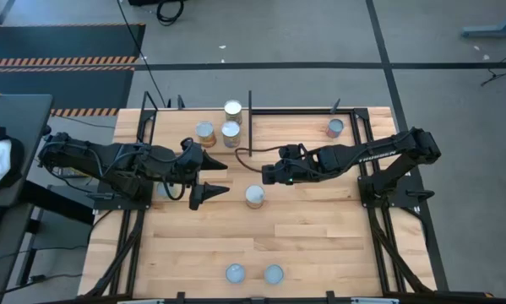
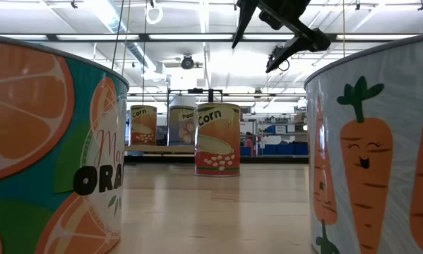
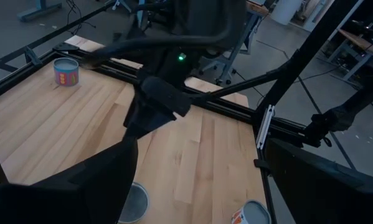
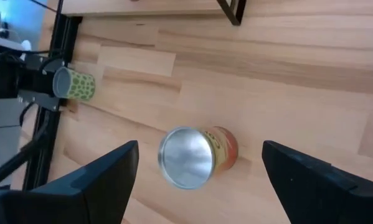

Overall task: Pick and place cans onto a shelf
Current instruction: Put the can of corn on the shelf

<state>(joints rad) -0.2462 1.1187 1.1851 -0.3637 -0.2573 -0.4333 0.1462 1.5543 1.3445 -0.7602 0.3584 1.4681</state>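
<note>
We see the right pincer (image 4: 198, 180) spread wide just above a silver-topped orange corn can (image 4: 195, 155), the left pincer (image 1: 212, 176) wide open beside it.

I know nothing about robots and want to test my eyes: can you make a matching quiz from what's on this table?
Things: A Corn can; B carrot can; C orange can; D left arm's fingers.
Places or states: 1 close to low camera, right; 2 spread open; 3 mid-table, alone; 4 close to low camera, left.
Pairs: A-3, B-1, C-4, D-2.
</note>
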